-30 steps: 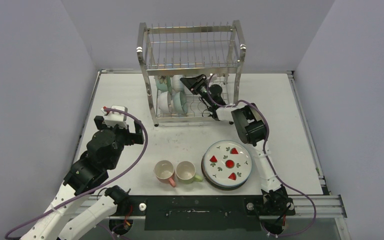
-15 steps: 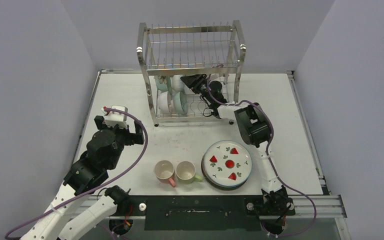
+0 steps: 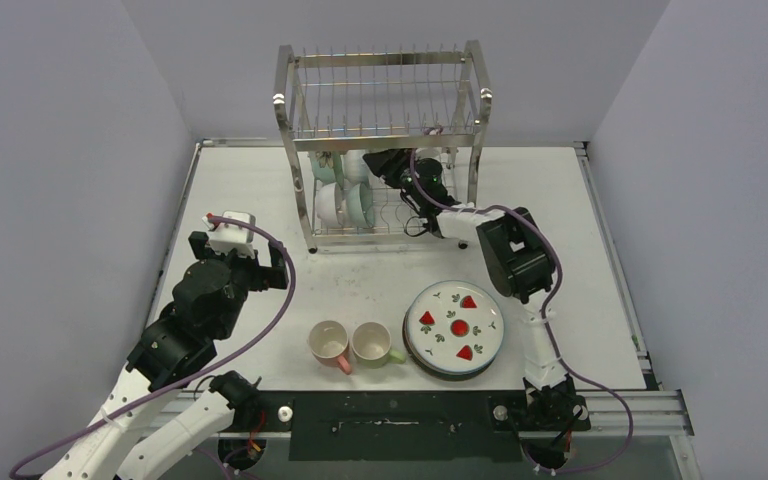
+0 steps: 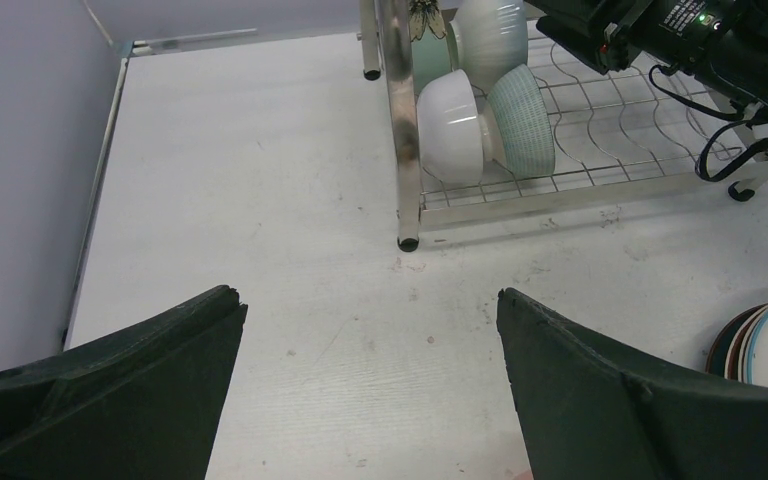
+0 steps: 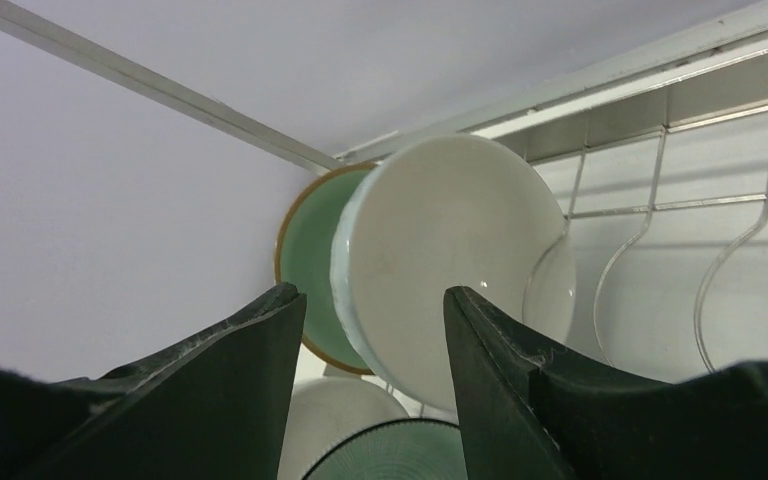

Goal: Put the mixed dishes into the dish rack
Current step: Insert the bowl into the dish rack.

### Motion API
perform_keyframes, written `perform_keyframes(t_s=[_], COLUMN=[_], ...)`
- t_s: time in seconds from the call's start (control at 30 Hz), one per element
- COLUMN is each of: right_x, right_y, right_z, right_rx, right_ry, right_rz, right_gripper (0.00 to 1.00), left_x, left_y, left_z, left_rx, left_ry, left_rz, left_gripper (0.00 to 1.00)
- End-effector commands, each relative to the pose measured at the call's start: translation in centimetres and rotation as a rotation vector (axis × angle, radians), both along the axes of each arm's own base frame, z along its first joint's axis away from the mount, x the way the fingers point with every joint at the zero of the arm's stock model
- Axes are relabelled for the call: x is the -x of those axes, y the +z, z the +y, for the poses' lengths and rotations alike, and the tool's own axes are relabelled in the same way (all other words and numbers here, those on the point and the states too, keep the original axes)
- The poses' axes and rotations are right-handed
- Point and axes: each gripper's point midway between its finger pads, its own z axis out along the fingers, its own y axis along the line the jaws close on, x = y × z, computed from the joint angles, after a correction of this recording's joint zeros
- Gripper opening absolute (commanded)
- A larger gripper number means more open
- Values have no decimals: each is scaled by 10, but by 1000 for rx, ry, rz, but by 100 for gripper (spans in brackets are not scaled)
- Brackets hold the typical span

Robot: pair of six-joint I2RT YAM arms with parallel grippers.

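Observation:
The steel dish rack [image 3: 380, 90] stands at the back of the table. Several small white and mint-green bowls [image 3: 342, 203] stand on edge in the left of its lower tier, also in the left wrist view [image 4: 480, 125]. My right gripper [image 3: 376, 160] reaches into that tier. In its wrist view the gripper [image 5: 372, 295] is open, with a white bowl [image 5: 450, 260] just beyond the tips and a mint-green bowl [image 5: 305, 250] behind it. The strawberry plate [image 3: 454, 326] tops a stack near the front. The pink mug [image 3: 329, 343] and green mug [image 3: 372, 343] lie beside it. My left gripper [image 3: 224, 236] is open and empty [image 4: 370, 295].
The rack's upper tier [image 3: 385, 125] shows no dishes. The rack's front left leg [image 4: 405, 200] stands ahead of my left gripper. Grey walls close in on the left, right and back. The plate stack's edge [image 4: 760, 345] shows in the left wrist view.
My right arm has pushed a little farther into the lower tier and its elbow has swung to the right. The left arm and the dishes on the table have not moved.

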Motion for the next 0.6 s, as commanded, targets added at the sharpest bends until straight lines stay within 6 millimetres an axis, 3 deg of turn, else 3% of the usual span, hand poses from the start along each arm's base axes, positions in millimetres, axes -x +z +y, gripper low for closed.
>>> perform_keyframes(t_s=[0.0,0.57], right_x=[12,67], right_y=[44,18], right_z=[-6,-26], right_rx=[40,95], right_ry=[-44,-37], right_rz=[-78,-8], right_gripper=[54,53], left_x=[-2,-4], left_y=[15,12], left_z=[0,2], left_rx=[30,18], left_ry=[2,17], left_rz=[-48,-39], left_gripper=[97,97])
